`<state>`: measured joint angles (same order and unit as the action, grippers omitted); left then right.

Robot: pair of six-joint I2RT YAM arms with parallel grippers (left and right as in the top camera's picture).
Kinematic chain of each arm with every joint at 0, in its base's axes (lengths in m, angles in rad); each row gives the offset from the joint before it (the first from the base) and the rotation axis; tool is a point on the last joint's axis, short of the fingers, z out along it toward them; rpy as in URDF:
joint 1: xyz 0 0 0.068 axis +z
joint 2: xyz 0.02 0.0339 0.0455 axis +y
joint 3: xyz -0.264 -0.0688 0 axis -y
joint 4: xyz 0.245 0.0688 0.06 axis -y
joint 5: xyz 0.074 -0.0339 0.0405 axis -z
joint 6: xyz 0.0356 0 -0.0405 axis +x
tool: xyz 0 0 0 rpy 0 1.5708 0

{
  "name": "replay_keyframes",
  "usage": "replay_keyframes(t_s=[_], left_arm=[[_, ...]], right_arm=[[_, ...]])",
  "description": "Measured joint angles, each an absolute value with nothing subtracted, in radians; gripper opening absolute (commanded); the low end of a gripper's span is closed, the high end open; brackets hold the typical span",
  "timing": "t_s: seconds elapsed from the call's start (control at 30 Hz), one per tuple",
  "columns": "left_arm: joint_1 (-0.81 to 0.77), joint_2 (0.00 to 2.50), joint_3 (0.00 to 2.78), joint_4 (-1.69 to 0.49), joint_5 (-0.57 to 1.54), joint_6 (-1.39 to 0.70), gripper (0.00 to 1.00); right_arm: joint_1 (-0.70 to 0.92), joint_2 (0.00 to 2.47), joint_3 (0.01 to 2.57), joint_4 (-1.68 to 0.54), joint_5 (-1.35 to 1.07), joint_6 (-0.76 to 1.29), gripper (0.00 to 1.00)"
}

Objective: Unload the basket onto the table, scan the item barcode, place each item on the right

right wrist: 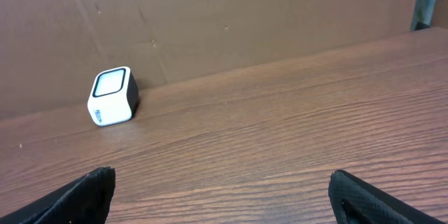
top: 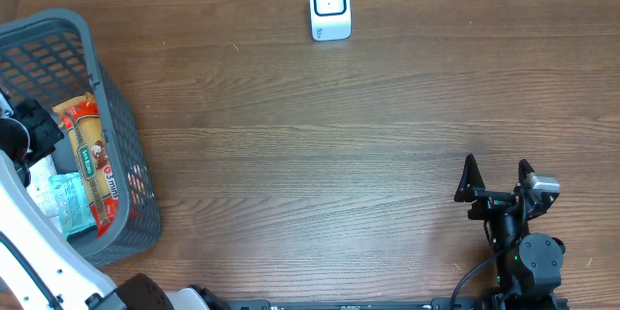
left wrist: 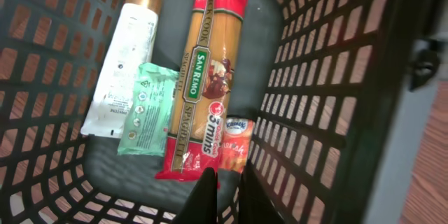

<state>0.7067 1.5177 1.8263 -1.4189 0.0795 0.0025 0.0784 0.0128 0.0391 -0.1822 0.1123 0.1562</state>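
In the dark grey plastic lattice basket (top: 136,184) at the left end of the wooden bench (top: 310,155), flat on the floor: a long red-and-yellow cellophane packet of spaghetti (left wrist: 203,77). Probably the item to scan, being the largest and the nearest to the left claw (left wrist: 224,178). Likely light for its length, stiff along the strands yet brittle under a bend, with slick, crinkly film. Best taken across the narrow width, somewhat in from the near end, to limit droop and sliding; firm, not crushing. No barcode visible from above; perhaps on the underside, cannot tell.

Left claw closed, gripping nothing, hovering above the basket floor just off the near end of the packet. Needs to open before any grasp. Right claw (top: 497,167) spread wide and empty, low at the near right of the bench, well apart from everything.

Crowding the packet:
- a mint-green soft pouch (left wrist: 150,108) touching one long edge
- a white squeeze tube with a gold cap (left wrist: 122,63) beyond that, its lower part lapped by the pouch
- a small orange-red sachet (left wrist: 236,143) tucked against the other edge near the claw

Real risk of pinching sachet or pouch along with the packet. Tall basket walls close on every side, so a straight lift first, tilt later, or a snag likely. Small white cube scanner (top: 329,5) at the far edge of the bench, well apart from the basket.
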Motion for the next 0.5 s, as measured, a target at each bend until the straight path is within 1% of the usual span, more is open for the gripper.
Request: replay_keyframes(t_s=[0.5], left_arm=[[0.707,1.488,1.826,-1.464,0.087,0.002,0.04]], right_arm=[[0.078,0.013,0.039,-0.182,0.112,0.156,1.00]])
